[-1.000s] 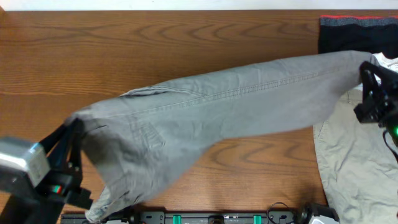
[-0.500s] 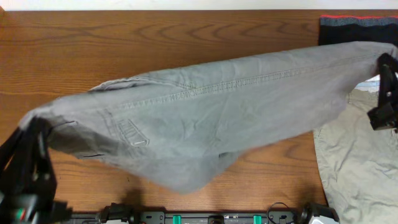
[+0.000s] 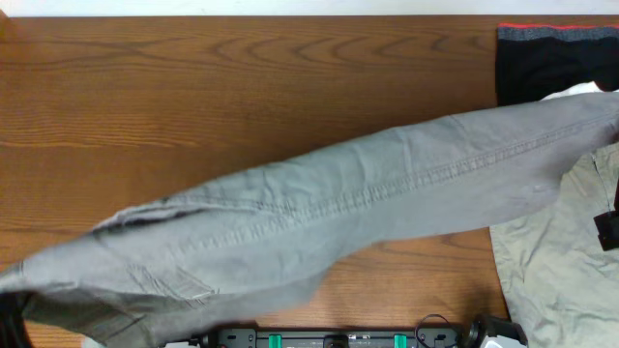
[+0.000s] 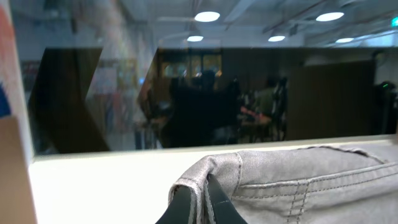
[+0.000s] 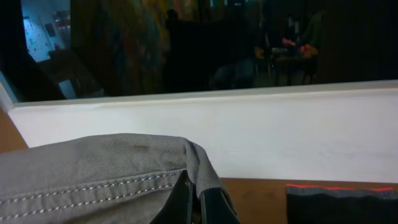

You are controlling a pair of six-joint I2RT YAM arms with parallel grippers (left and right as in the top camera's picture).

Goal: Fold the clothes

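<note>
Overhead, grey shorts [image 3: 368,203] stretched over table [image 3: 193,87], beige trousers [image 3: 551,275] nearby

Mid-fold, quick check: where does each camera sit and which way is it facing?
Overhead: above the table, looking straight down on the stretched shorts; only a bit of each arm shows.
Left wrist: on the raised left arm, facing level toward a dark window; left gripper pinches the shorts.
Right wrist: likewise level toward the window; right gripper pinches the shorts.
Shared: overhead and right wrist both show the black garment.
</note>
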